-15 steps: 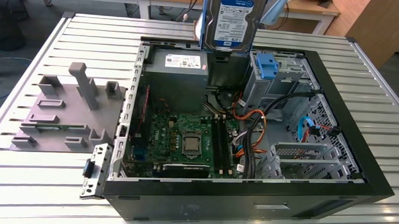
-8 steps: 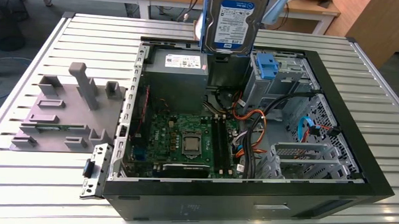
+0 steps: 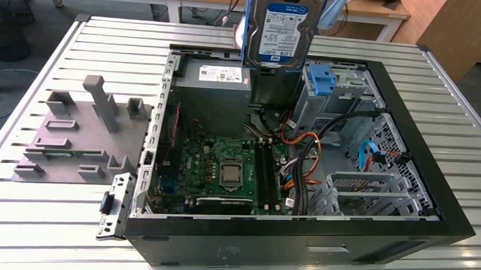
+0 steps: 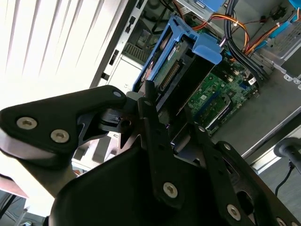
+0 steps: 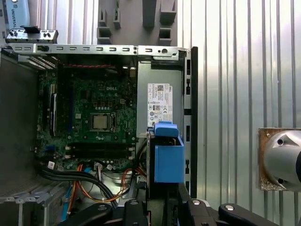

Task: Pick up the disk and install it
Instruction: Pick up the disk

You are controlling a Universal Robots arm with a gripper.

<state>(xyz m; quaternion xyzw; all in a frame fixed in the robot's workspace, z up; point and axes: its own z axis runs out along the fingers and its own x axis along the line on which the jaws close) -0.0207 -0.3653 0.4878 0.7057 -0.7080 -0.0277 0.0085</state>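
The disk [image 3: 280,28] carries a white label [image 3: 284,45] with a blue band, its print too fine to make out from here. A white sticker [image 5: 160,106] with small dense print sits on the grey box [image 5: 155,70]. Short white lettering marks the motherboard [image 5: 94,108] above its socket.

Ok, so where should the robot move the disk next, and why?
Probably shift it slightly toward the exterior view's right, over the metal drive cage: the pincer holds the disk upright above the open case, not yet inside any bay.
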